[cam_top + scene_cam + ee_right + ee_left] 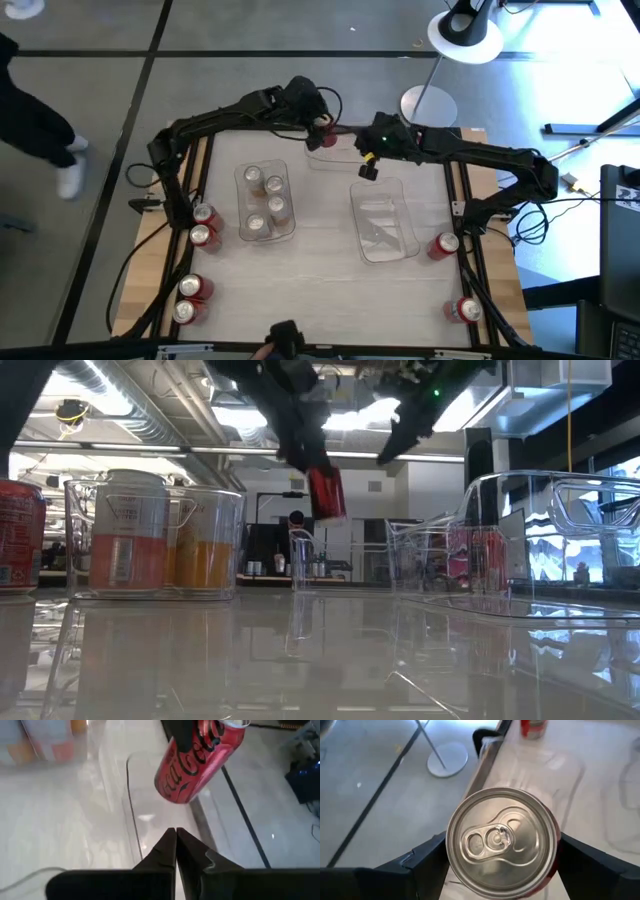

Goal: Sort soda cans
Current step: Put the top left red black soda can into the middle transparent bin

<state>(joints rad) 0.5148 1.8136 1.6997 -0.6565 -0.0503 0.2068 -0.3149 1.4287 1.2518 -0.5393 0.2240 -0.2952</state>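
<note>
The left gripper (502,865) is carrying a red cylindrical soda can (502,842) clamped in its jaws above what is probably the far clear plastic bin (335,155); lowering and releasing comes next. The right gripper (175,837) is hovering nearby, jaws closed and empty.

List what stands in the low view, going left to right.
Red can at the edge → bin of cans → red can held up by the left gripper → small clear bin → large clear bin.
</note>
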